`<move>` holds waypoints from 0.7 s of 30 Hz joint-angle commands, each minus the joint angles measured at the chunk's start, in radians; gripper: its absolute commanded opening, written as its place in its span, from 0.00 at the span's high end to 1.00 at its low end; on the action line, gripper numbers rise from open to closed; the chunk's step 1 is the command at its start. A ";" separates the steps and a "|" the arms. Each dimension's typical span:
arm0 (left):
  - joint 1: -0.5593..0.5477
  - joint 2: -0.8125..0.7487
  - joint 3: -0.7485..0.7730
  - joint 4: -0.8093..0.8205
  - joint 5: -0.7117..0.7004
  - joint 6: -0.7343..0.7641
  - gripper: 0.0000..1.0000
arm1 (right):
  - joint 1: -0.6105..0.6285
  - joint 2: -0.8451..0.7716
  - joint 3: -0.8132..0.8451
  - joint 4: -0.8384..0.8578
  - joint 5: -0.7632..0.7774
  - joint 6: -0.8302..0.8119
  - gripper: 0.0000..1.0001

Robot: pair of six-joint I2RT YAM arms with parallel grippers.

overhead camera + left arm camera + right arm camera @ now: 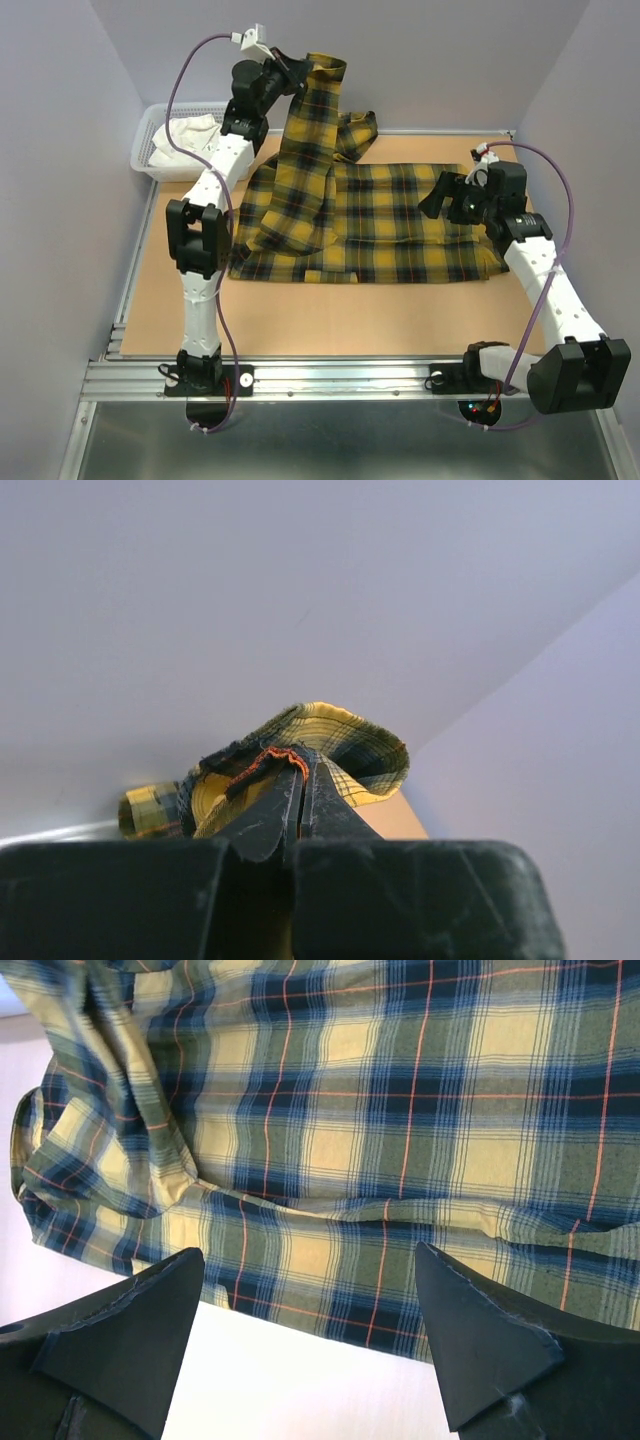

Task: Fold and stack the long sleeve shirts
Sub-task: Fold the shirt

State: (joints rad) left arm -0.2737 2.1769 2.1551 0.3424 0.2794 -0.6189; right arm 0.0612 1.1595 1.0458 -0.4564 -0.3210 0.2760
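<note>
Folding looks barely begun: the plaid shirt [400, 225] lies spread on the worktop [300, 320] right of the white basket [160, 150]. The left gripper [300, 72] clenches its raised sleeve [315, 130]; the right gripper [438, 195] hangs, jaws released.

You'll see both arms in one livery: the left arm [200, 310] and the right arm [555, 290] have white moulded link shells set between blocky black joint housings, and each has a black base [200, 372]. A thin purple cable [180, 90] runs along each arm to a small white plug [248, 38] by the wrist. Your left gripper [302, 772] has glossy, scuffed black jaws. Your right gripper [308, 1252] has matte, dark, wedge-shaped jaws with worn edges.
</note>
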 commanded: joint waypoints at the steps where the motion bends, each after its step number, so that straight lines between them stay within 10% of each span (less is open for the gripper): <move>1: -0.019 -0.106 -0.076 0.089 0.056 0.067 1.00 | 0.009 -0.020 -0.027 0.036 -0.001 -0.011 0.09; 21: -0.136 0.029 0.071 0.116 0.360 0.209 1.00 | 0.008 -0.070 -0.075 0.042 0.022 0.009 0.10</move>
State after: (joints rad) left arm -0.3931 2.1906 2.1685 0.3901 0.5526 -0.4450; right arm 0.0612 1.1313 0.9958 -0.4572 -0.3115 0.2832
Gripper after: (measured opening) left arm 0.040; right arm 0.906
